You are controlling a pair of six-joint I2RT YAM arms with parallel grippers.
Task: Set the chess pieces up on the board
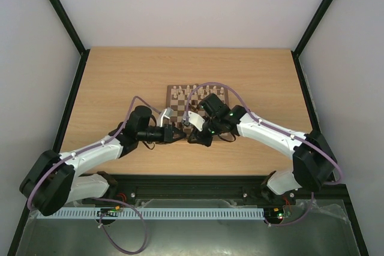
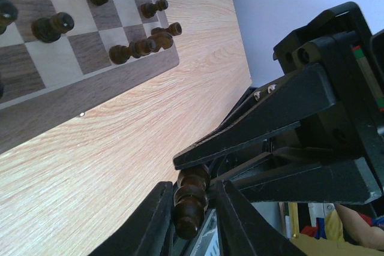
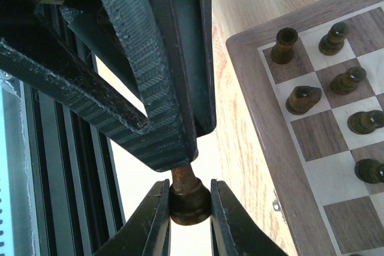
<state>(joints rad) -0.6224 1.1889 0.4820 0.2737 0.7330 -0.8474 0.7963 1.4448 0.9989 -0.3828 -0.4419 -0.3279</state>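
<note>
White walls (image 1: 192,4) close in a pale wood-grain surface (image 1: 114,82). Black frame posts (image 1: 60,10) rise at the corners, and a white slotted strip (image 1: 180,214) runs along the near side below the arm bases. At mid-surface lies the board (image 1: 168,97), a small checkered square with a wooden rim. A row of pale pieces (image 1: 198,91) stands along its far edge, and dark pieces (image 3: 303,99) stand on squares by a near corner. Both arms reach inward and meet over the board's near edge, with purple cables (image 1: 213,83) looping above them. The left gripper (image 2: 192,185) and the right gripper (image 3: 189,183) grasp one and the same dark brown chess piece (image 3: 189,203). The right jaws are clamped on its rounded end and the left jaws are pinched on the narrower part. The piece hangs in the air between them, off the board, just beside its rim and clear of the surface. Wood grain shows beneath it in the left wrist view.
</note>
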